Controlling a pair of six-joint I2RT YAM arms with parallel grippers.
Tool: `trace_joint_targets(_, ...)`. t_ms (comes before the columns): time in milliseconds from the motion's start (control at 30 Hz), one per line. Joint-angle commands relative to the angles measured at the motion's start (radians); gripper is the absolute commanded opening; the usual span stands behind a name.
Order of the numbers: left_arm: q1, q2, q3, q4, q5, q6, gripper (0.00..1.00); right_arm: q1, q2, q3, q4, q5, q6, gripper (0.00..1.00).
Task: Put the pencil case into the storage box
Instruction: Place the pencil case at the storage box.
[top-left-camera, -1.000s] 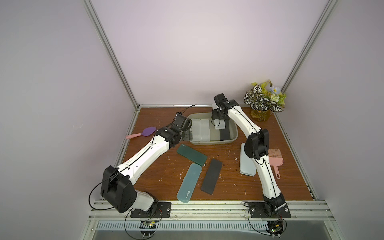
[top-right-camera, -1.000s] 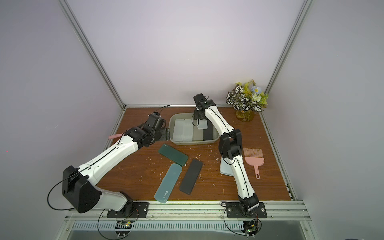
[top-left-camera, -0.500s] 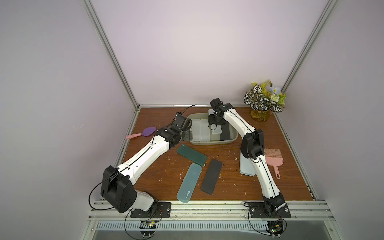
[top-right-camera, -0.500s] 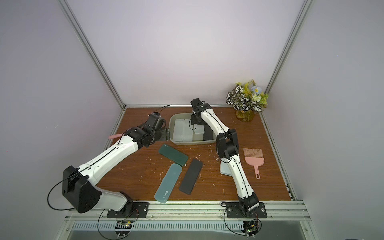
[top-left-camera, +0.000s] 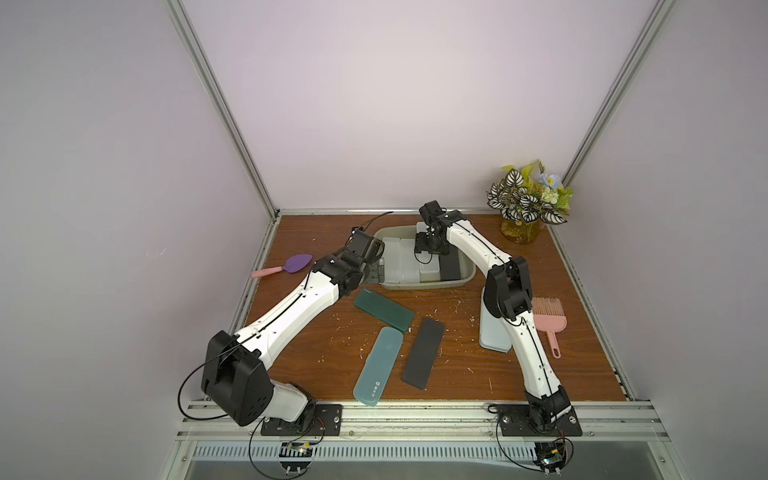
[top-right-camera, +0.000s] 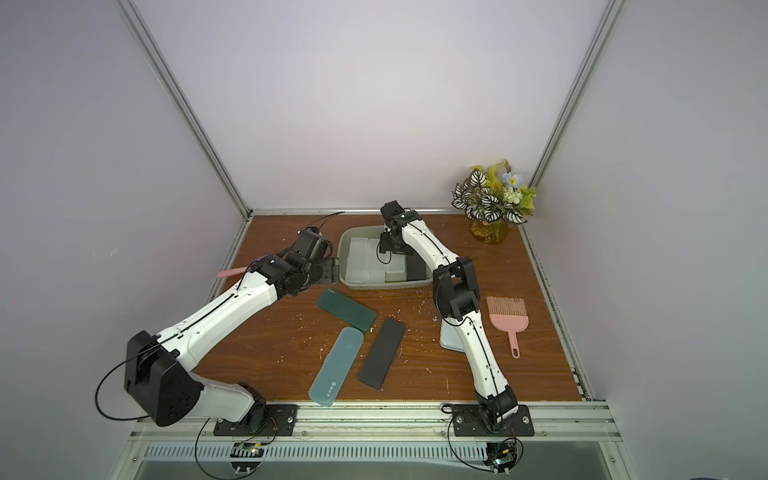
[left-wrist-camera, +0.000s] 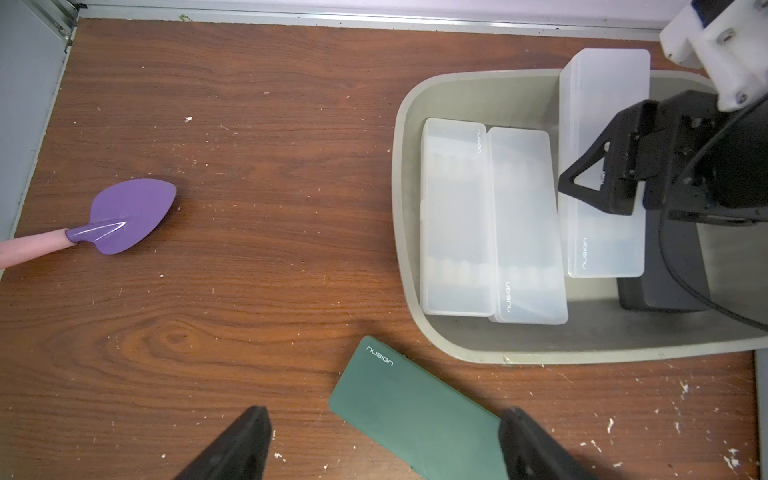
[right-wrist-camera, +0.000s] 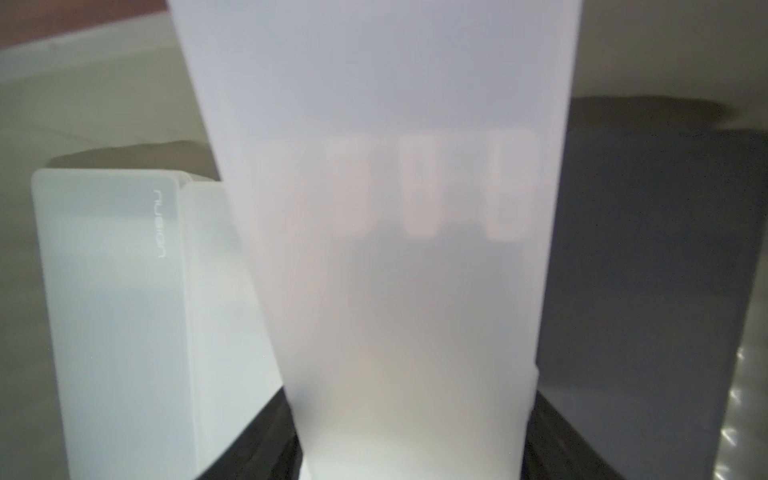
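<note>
The right hand (top-left-camera: 430, 249) is clamped on a frosted pencil case (left-wrist-camera: 602, 104) and holds it over the storage box (left-wrist-camera: 401, 208) at the far middle of the bench (top-left-camera: 457, 374). The case sits above the gap between two frosted cases (left-wrist-camera: 490, 224) lying flat at the box's left and a black case (left-wrist-camera: 665, 270) at its right. Its far end reaches out past the far rim of the box, but I cannot tell whether it touches the rim. In the right wrist view the case runs straight out from between the jaws, so the grip is across its narrow width. The left hand (left-wrist-camera: 384, 415) holds nothing, its fingers spread wide. It hangs just left of the box, over the far end of a dark green case (top-left-camera: 384, 309) on the bench. A pale teal case (top-left-camera: 378, 365) and a second black case (top-left-camera: 424, 353) lie nearer, and a pale one (top-left-camera: 492, 332) is partly hidden under the right arm. The held case looks like a thin, hard plastic shell: light, stiff and smooth, so it is likely to slip or twist in a pinch. A grip across the short sides near the middle should keep it level. Squeezing harder could bow the lid or spring its catch.
</note>
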Motion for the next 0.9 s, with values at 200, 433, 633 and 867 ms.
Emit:
trace_joint_targets(200, 0.010, 0.001, -0.007, -0.008, -0.018, -0.013, 0.87, 0.010, -0.061, -0.094, -0.059, -0.017, 0.042, 0.57)
trace_joint_targets(433, 0.010, 0.004, -0.007, -0.008, -0.015, -0.015, 0.87, 0.016, -0.066, -0.093, -0.053, -0.009, 0.047, 0.68)
trace_joint_targets(633, 0.009, -0.004, -0.014, -0.008, -0.019, -0.012, 0.87, 0.026, -0.101, -0.015, -0.083, 0.043, 0.031, 0.82)
trace_joint_targets(867, 0.010, -0.021, -0.023, -0.009, -0.021, -0.012, 0.87, 0.040, -0.176, 0.083, -0.144, 0.106, 0.012, 0.88)
